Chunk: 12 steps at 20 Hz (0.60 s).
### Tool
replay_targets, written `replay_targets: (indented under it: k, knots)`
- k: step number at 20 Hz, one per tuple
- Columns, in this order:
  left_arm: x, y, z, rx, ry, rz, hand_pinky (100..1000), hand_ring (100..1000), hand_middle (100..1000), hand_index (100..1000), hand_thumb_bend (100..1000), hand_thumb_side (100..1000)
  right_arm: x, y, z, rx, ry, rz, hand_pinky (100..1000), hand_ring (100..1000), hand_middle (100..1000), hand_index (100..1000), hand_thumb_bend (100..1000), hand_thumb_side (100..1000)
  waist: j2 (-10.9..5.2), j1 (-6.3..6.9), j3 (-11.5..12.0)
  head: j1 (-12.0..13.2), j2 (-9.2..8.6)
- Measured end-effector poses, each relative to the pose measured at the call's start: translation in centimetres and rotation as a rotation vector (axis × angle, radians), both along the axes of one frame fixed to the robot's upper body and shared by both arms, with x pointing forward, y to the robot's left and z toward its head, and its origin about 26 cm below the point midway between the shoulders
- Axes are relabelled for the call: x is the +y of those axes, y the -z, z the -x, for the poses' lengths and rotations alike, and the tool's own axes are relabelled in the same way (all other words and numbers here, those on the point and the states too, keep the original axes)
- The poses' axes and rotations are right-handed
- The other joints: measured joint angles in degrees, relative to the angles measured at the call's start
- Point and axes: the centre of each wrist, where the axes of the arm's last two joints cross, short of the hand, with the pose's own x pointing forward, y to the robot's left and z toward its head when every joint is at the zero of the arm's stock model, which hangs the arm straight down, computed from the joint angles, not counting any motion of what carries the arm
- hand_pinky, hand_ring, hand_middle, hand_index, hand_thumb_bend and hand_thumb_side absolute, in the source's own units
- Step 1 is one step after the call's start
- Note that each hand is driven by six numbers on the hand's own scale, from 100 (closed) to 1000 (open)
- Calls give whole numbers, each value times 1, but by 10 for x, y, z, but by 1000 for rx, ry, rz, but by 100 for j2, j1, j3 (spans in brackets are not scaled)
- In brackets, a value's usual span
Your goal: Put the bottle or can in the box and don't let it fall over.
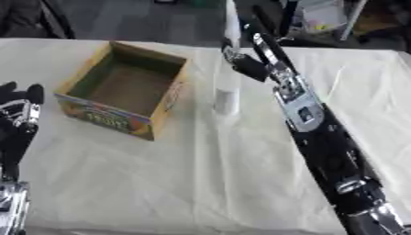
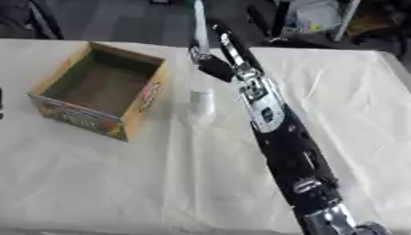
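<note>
At the left edge the left hand rests idle, fingers partly curled. Beside it an open brown cardboard box with printed sides sits empty on the cream cloth-covered bench. Just right of the box a clear plastic bottle stands upright, the right hand at its top; whether those fingers hold it I cannot tell.

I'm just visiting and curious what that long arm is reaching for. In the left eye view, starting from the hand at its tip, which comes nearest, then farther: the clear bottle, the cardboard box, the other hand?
1. Clear bottle: right at the right hand, just left of it.
2. Cardboard box: farther left on the table.
3. Left hand: farthest, at the left edge.
</note>
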Motion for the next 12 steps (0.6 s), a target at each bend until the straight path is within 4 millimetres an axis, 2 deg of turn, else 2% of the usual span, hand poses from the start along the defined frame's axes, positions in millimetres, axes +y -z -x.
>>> replay_targets:
  k: [12]
  knots:
    - [-2,-1,-1,-7,7,7,662,635,647,801,603,583,-3,2,-4,30,50,-15,966,1000,1000,1000,100,650,7,-1,40,-40,0]
